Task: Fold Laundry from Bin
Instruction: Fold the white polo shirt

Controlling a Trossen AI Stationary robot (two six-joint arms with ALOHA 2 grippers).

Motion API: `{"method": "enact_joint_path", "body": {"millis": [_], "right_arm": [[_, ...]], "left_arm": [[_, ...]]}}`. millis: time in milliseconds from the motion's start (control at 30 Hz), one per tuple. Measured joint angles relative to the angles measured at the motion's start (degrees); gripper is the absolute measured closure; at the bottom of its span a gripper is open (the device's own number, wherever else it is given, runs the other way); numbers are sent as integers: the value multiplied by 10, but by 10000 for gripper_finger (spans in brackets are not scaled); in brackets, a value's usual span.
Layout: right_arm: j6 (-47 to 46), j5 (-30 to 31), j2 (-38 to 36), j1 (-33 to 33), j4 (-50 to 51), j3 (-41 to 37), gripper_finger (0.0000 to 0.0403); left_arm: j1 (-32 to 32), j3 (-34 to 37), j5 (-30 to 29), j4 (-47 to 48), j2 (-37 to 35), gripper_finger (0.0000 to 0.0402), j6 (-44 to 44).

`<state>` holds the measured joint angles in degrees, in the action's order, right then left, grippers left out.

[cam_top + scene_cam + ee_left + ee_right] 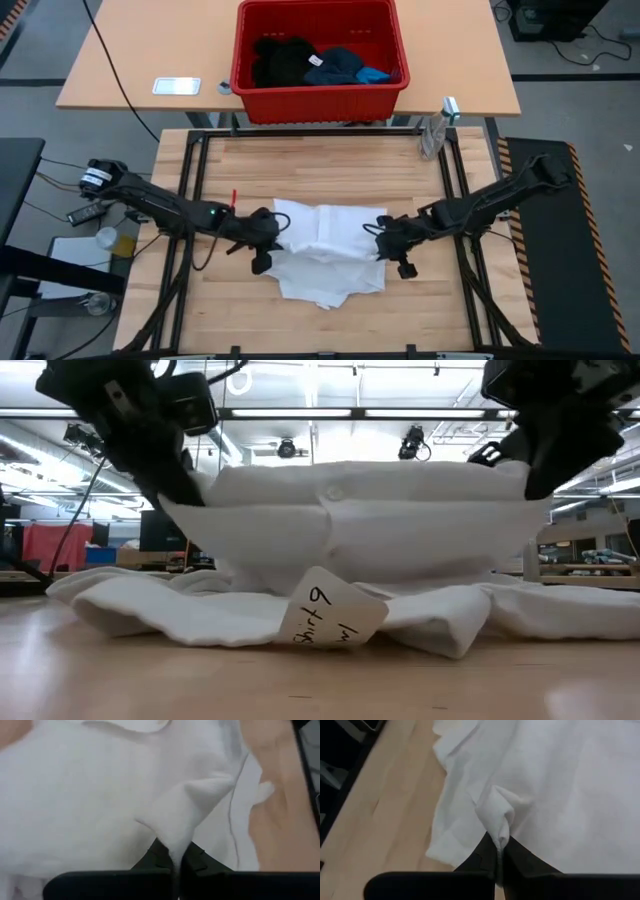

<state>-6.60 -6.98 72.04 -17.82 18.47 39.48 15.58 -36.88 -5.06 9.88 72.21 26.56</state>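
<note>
The large white cloth shirt point(328, 250) lies mid-tabletop point(300, 165), its lifted fold stretched crosswise between the left gripper point(268, 232) and right gripper point(388, 235), each clenched on one end, equally near

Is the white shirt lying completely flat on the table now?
No. In the low view the left gripper and right gripper each pinch the white shirt, holding its middle part above the table.

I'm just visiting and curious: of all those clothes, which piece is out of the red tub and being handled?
The white shirt, spread on the wooden table, pinched at each side by both arms' fingers. The black, navy and blue pieces lie in the bin.
</note>
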Motion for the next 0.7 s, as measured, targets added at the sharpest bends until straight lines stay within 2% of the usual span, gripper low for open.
{"method": "enact_joint_path", "body": {"millis": [300, 533, 600, 700], "right_arm": [[-15, -4, 0, -5, -64, -60, 367], [-53, -36, 0, 1, -63, -100, 334], [-66, -51, 0, 7, -60, -103, 315], [-81, -77, 0, 17, -53, -99, 285]], "left_arm": [[-5, -1, 1, 2, 77, 399, 3], [-9, 1, 2, 0, 92, 396, 22], [-9, 1, 2, -1, 92, 383, 25], [-8, 1, 19, -3, 92, 342, 29]]}}
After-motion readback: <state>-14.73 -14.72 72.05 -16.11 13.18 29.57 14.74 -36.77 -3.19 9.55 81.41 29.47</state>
